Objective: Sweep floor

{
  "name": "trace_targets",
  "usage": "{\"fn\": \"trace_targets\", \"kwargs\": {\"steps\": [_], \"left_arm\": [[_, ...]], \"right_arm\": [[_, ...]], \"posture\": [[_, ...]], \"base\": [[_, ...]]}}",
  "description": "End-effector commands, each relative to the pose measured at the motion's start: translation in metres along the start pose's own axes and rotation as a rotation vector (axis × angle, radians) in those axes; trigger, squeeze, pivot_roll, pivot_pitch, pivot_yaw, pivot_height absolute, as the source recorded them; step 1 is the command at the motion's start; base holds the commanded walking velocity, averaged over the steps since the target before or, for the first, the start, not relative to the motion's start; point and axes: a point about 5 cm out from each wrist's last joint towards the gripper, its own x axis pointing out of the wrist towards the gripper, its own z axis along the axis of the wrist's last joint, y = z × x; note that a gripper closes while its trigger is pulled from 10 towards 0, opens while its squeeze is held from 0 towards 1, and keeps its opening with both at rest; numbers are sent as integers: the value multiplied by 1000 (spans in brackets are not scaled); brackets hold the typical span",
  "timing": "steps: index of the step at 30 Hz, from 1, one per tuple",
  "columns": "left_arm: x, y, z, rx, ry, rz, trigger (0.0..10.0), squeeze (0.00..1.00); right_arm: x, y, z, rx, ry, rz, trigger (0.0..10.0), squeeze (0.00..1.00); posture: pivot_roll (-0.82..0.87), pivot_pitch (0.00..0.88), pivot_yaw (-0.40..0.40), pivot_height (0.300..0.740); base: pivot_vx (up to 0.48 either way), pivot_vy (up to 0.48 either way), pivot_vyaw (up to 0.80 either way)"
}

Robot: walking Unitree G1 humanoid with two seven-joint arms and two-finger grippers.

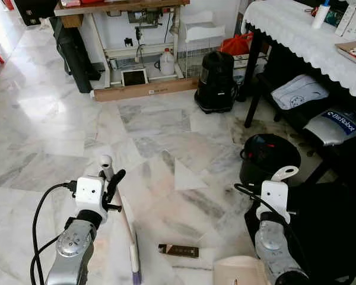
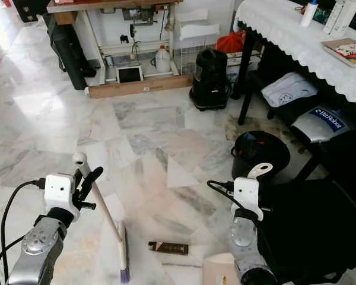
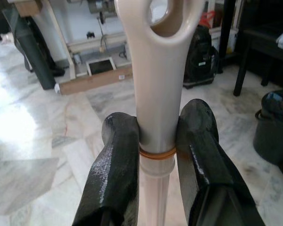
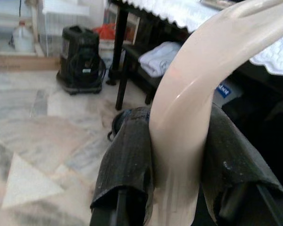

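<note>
1. The cream plastic broom with a loop-ended handle (image 2: 101,208) leans over the marble floor (image 1: 59,124) at about seven o'clock in the head view, its bristle end with a purple tip low beside the left arm.
2. The left gripper (image 3: 158,141) pinches the broom handle between both black fingers (image 3: 114,160), just below the hanging loop.
3. The right gripper (image 4: 179,155) is pressed onto the curved cream handle of a dustpan (image 1: 283,174) at five o'clock; the beige pan (image 1: 240,270) sits low beside that arm.
4. A small dark brown flat wrapper or bar (image 1: 178,250), hard to identify, lies on the floor between the two arms.
5. A round black bin (image 1: 270,157) stands at three o'clock, near the white lace-covered table (image 1: 296,29).
6. A black vacuum-like appliance (image 1: 216,80) sits at one o'clock.
</note>
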Motion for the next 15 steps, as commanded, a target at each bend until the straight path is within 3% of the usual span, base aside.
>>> {"fn": "trace_targets", "kwargs": {"steps": [1, 10, 15], "left_arm": [[2, 5, 12, 14, -49, 7, 10000, 0], [4, 4, 18, 11, -70, 4, 10000, 0], [7, 4, 21, 6, -80, -6, 10000, 0]], "right_arm": [[6, 0, 11, -2, -62, -16, 10000, 0], [12, 6, 15, -26, -71, -5, 10000, 0], [1, 16, 2, -60, -12, 54, 10000, 0]], "posture": [[162, 82, 57, 740], [173, 89, 59, 740], [181, 91, 66, 740]], "base": [[0, 0, 0], [0, 0, 0], [0, 0, 0]]}}
